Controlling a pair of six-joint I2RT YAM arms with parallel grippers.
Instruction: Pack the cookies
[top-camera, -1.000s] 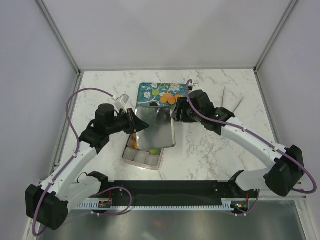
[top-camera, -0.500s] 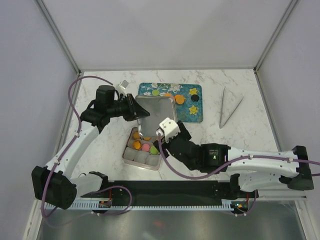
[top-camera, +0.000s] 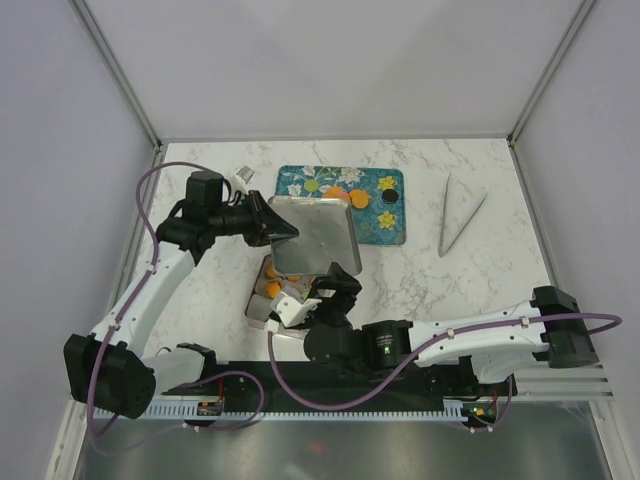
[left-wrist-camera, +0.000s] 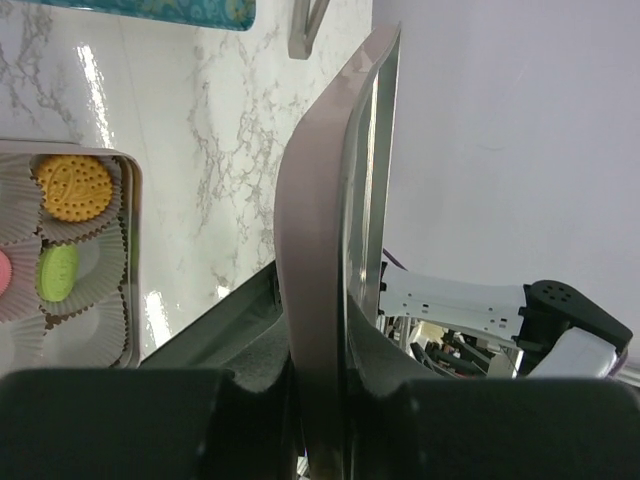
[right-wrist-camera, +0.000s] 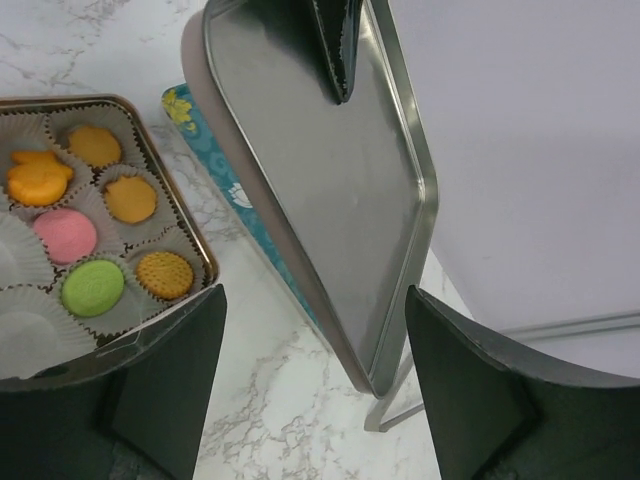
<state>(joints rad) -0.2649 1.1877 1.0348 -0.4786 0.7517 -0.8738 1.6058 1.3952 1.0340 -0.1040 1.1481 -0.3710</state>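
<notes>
Marble tabletop (top-camera: 480, 270) (white, grey-veined), plain pale walls (top-camera: 330, 60)

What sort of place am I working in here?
Probably a lab robot cell: a marble-look tabletop boxed in by plain white panels on metal frame posts, with the left gripper holding a tin lid.

A white marbled counter (top-camera: 480, 280) is carrying a teal flowered tray (top-camera: 396, 236) at the back, and well to its right a pair of metal tongs (top-camera: 444, 225) is lying splayed. A square metal lid (top-camera: 315, 235) is hanging tilted, its shiny inside showing. In the overhead view it is overlapping the tray's near left corner and a tin (left-wrist-camera: 137, 260) lined with white paper cups (left-wrist-camera: 60, 335).
</notes>
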